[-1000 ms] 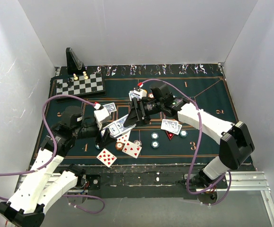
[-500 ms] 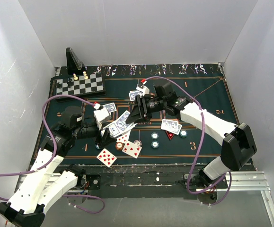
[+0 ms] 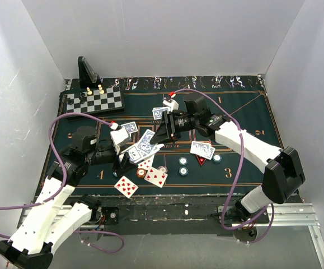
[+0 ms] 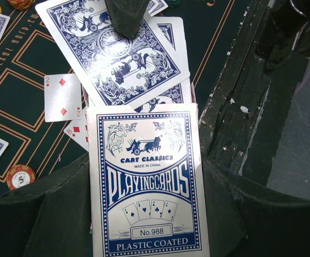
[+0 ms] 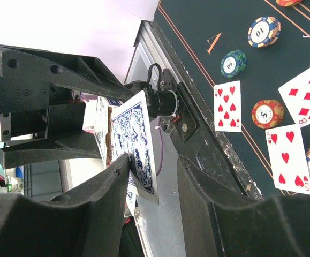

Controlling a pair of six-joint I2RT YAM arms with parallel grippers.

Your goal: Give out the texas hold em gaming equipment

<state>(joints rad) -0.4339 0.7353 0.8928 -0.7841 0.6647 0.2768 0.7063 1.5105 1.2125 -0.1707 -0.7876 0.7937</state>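
Observation:
My left gripper (image 3: 129,154) is shut on a blue-backed deck of playing cards (image 4: 146,182), held above the table's front left. One blue-backed card (image 5: 136,144) sticks out of the deck's top. It stands between the fingers of my right gripper (image 5: 152,182), touching the left finger, with a gap to the right one. In the top view the right gripper (image 3: 157,140) meets the deck (image 3: 140,149) from the right. Face-up cards (image 3: 126,186) and face-down cards (image 3: 202,149) lie on the green felt with teal chips (image 3: 183,161), an orange chip (image 5: 267,113) and a red triangle marker (image 3: 200,159).
A chessboard with pawns (image 3: 93,101) and a black angled stand (image 3: 87,72) sit at the back left. White walls close in both sides and the back. The table's dark front edge (image 4: 235,107) lies in front of the held deck.
The right gripper has narrowed its jaws around the deck's top card. The left arm and the deck have stayed put.

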